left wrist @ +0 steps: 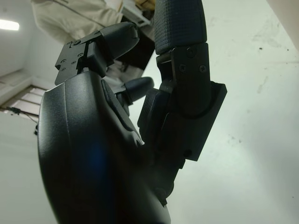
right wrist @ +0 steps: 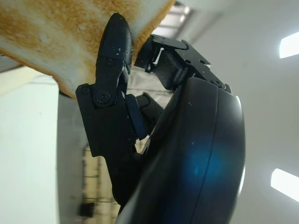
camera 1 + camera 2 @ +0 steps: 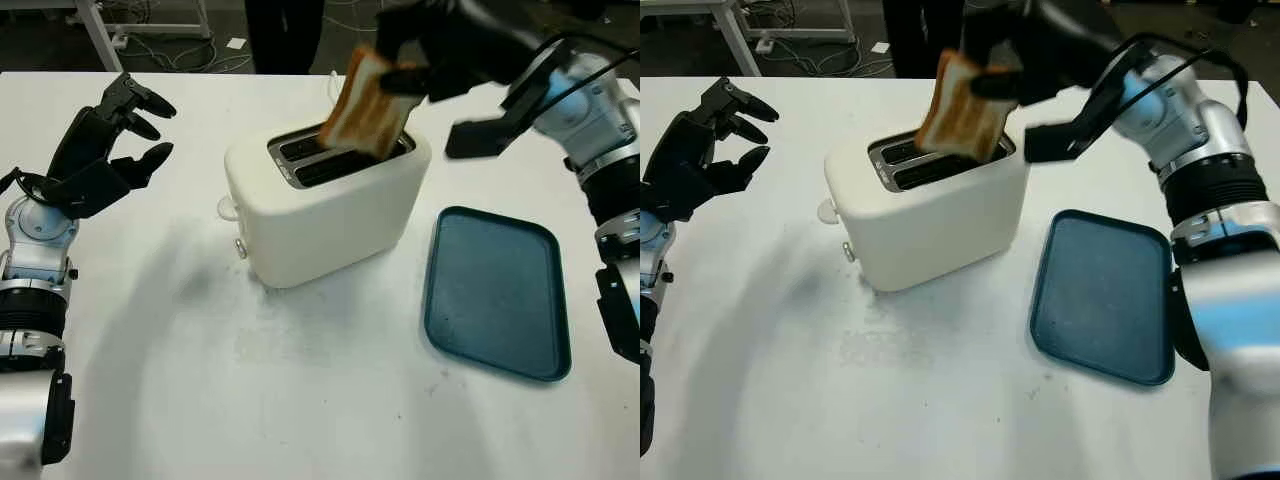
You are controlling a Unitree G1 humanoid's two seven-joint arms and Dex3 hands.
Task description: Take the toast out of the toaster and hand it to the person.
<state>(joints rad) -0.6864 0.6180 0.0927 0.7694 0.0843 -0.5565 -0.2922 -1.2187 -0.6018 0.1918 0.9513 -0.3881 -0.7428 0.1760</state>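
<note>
Bright, even overhead light on a white table; motion blur at the top centre.

The table (image 3: pixel 300 400) is evenly lit, with soft grey shadows beside the toaster (image 3: pixel 325 215) and at lower left. The toast (image 3: pixel 366 108) and right hand (image 3: pixel 440 45) smear with motion. Ceiling lamps glare at the right edge of the right wrist view; blue sheen glints on both hand shells.
</note>
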